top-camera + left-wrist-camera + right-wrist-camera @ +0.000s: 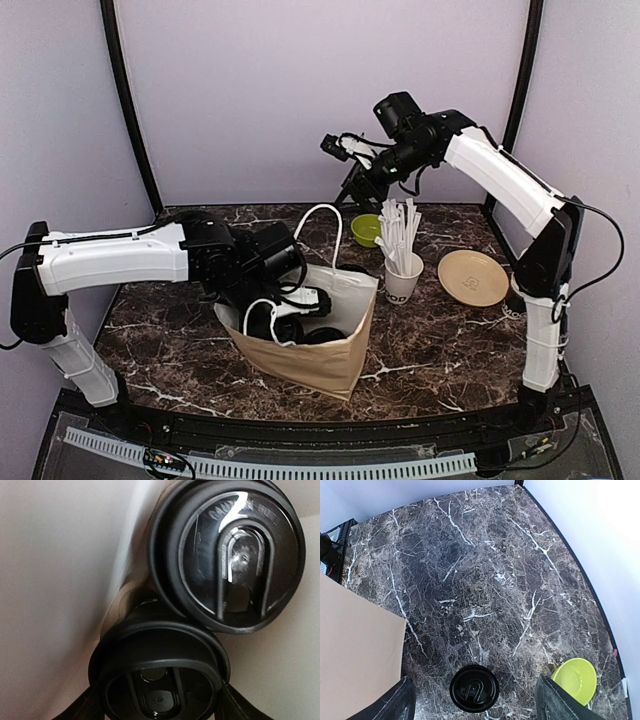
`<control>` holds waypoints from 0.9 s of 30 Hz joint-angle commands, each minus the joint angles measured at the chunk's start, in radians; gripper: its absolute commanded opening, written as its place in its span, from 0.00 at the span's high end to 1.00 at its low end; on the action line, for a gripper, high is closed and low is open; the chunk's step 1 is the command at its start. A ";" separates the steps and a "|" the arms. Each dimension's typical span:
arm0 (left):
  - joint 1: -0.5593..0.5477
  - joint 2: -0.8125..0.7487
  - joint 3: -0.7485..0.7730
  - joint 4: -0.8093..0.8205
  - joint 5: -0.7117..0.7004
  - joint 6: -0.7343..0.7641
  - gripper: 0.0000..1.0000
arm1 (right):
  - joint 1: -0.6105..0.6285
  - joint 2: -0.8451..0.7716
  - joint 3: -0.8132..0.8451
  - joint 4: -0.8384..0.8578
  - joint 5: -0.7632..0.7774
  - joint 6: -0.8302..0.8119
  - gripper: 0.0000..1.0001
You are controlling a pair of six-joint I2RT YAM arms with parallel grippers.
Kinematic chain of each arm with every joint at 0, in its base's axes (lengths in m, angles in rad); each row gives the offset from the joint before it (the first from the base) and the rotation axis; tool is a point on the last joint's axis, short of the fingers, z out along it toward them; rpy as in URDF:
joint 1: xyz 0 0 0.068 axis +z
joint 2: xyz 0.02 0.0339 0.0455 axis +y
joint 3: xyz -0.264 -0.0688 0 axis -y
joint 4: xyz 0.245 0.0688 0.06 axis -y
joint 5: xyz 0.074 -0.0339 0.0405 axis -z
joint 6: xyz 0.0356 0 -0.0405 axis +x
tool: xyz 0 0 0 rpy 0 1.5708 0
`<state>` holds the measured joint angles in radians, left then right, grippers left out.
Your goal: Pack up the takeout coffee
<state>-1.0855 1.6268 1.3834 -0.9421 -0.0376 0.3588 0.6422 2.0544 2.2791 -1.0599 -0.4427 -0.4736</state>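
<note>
So far, one takeout coffee (pixel 227 555) is sitting in the paper bag (pixel 310 362) just beyond the left gripper (pixel 159 687), which is clamping a second coffee (pixel 157 672), while the right gripper (pixel 475 679), fingers apart, is hovering over a third coffee (pixel 474 690) on the bench (pixel 495 580).

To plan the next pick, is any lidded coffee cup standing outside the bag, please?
Yes, one lidded coffee cup stands on the marble table.

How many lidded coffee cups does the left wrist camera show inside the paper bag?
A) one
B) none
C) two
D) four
C: the left wrist view shows an upper lidded cup and a lower lidded cup, both inside the paper bag.
</note>
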 commanded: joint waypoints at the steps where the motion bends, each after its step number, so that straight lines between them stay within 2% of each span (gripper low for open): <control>1: -0.011 -0.030 0.052 -0.073 0.116 -0.045 0.37 | -0.001 -0.046 -0.008 0.013 0.008 0.000 0.16; 4: -0.011 -0.078 0.095 -0.065 0.109 -0.070 0.24 | -0.001 -0.063 -0.013 0.002 -0.014 0.001 0.16; 9: -0.011 -0.119 0.126 -0.078 0.082 -0.087 0.13 | -0.001 -0.068 -0.030 -0.021 -0.058 -0.002 0.15; 21: -0.011 -0.152 0.200 -0.083 0.060 -0.118 0.09 | -0.015 -0.094 -0.048 -0.041 -0.034 -0.016 0.13; 27: -0.005 -0.181 0.250 -0.079 0.001 -0.114 0.09 | -0.068 -0.153 -0.091 -0.037 -0.031 -0.019 0.09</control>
<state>-1.0931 1.5116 1.5917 -1.0103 0.0025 0.2508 0.6209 1.9884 2.2185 -1.1065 -0.4732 -0.4877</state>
